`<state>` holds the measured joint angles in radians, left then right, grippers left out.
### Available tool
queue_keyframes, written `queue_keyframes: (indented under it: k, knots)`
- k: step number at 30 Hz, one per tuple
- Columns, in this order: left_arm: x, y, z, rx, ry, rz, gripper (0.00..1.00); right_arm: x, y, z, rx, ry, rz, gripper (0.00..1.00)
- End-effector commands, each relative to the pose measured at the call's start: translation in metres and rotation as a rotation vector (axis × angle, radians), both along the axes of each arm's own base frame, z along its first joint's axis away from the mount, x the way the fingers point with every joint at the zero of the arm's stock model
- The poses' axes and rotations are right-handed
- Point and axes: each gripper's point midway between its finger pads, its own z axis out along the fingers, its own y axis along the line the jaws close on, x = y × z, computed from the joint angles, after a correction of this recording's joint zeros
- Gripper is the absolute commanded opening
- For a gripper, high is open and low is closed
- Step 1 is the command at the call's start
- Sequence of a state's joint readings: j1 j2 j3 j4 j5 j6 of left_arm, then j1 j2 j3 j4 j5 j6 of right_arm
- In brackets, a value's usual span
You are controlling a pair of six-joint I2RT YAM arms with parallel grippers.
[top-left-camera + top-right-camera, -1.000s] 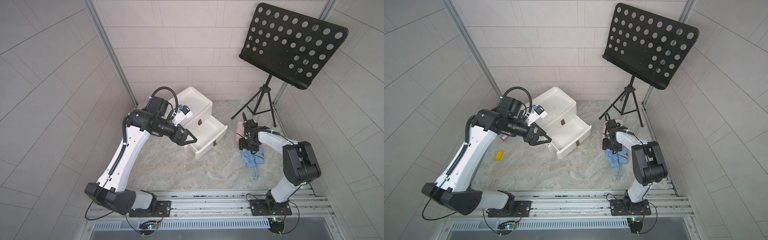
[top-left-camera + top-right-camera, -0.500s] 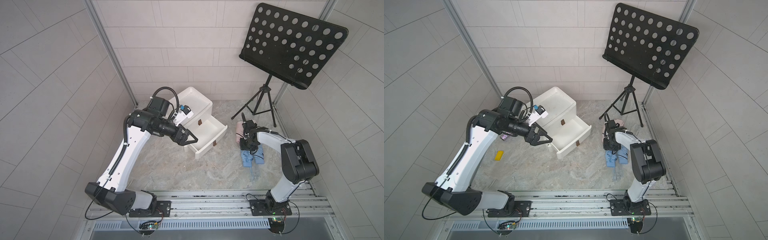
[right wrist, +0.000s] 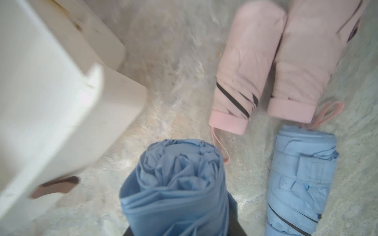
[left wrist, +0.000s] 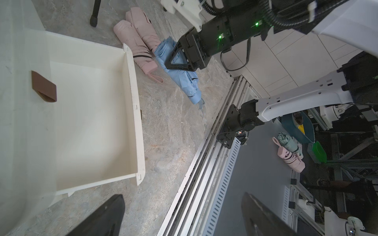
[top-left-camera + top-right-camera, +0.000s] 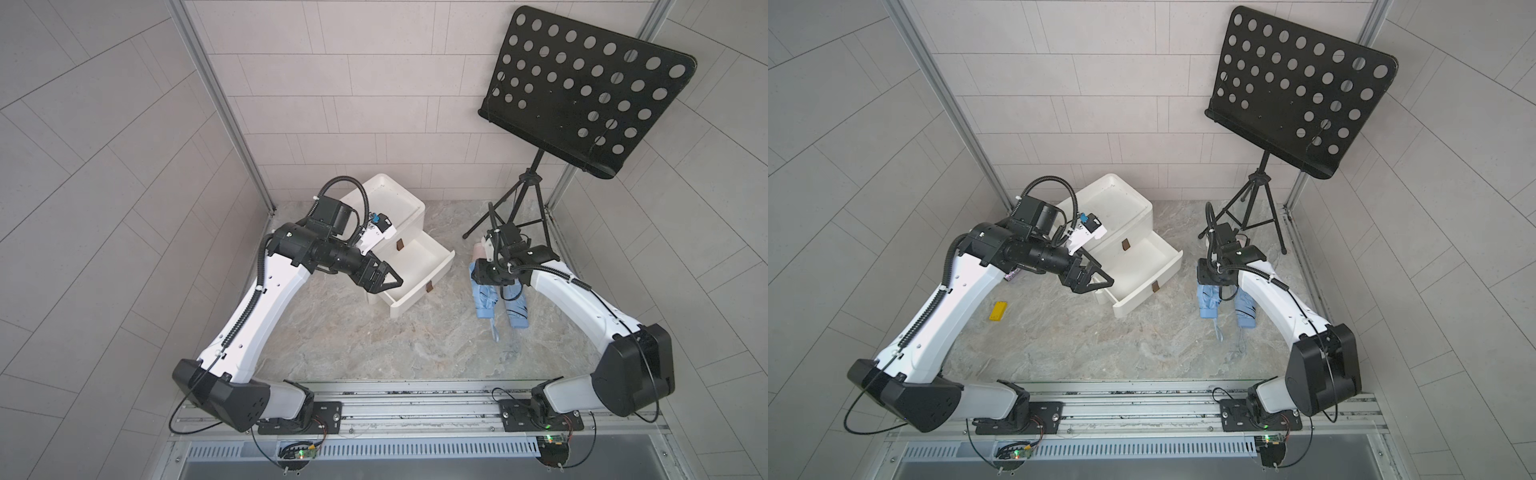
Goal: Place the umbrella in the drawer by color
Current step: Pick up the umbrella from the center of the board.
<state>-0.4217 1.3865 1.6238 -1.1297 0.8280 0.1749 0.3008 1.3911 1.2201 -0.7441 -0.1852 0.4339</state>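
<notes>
MUSIC STAND LOOMS OVER THE SORTING: A black perforated metal music stand (image 5: 582,87) on a tripod rises over the back right corner of the marble-patterned surface (image 5: 415,349). One rubber-tipped leg stands close behind a pair of pink folded umbrellas (image 4: 135,45), which lie side by side and touching. End-on to the pink pair lie two blue ones, their thin wrist straps trailing toward the mounting rail.

The right end effector (image 4: 174,59) is closed around the upper end of the light-blue folded umbrella (image 3: 173,183) on the cabinet side. Whether that end is off the surface cannot be told. The second light-blue folded umbrella (image 3: 300,183), its strap fastened, lies just beside the first and apart from the jaws.

A strip of bare surface separates the gripped umbrella from the white plastic two-drawer cabinet (image 5: 390,203). The left end effector (image 5: 392,282), jaws spread wide and holding nothing, hangs in the air at the open drawer's left side, and in both top views it overlaps that corner of the drawer's mouth. In a top view, a small flat yellow block (image 5: 998,311) lies on the surface beneath the left arm, well apart from the umbrellas.

The cabinet's lower drawer (image 4: 133,92) is pulled out toward the umbrellas, its white interior bare. The upper drawer, marked by a brown tab pull (image 5: 400,245), is shut. The cabinet's top forms a shallow rimmed tray, also plain white inside.
</notes>
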Motion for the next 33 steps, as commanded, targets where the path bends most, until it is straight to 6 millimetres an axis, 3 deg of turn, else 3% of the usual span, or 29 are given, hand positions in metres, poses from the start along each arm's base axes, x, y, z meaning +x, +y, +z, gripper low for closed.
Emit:
queue_keyframes:
  k: [1,7,14,22,33]
  knots:
    - [0.011,-0.012,0.002,-0.009,-0.03,0.013,0.97,-0.004,0.024,0.05,0.092,-0.078,0.026,0.34]
    - [0.036,-0.027,-0.002,0.045,-0.131,0.109,0.99,0.013,0.081,0.116,0.301,-0.228,0.07,0.34]
    - [0.067,-0.031,-0.008,0.047,-0.176,0.236,1.0,0.025,0.136,0.157,0.53,-0.287,0.115,0.34]
    - [0.077,-0.036,-0.012,0.02,-0.22,0.294,1.0,0.03,0.166,0.169,0.646,-0.28,0.144,0.34]
    - [0.081,-0.045,-0.016,-0.001,-0.224,0.31,1.0,0.035,0.189,0.166,0.689,-0.263,0.161,0.33]
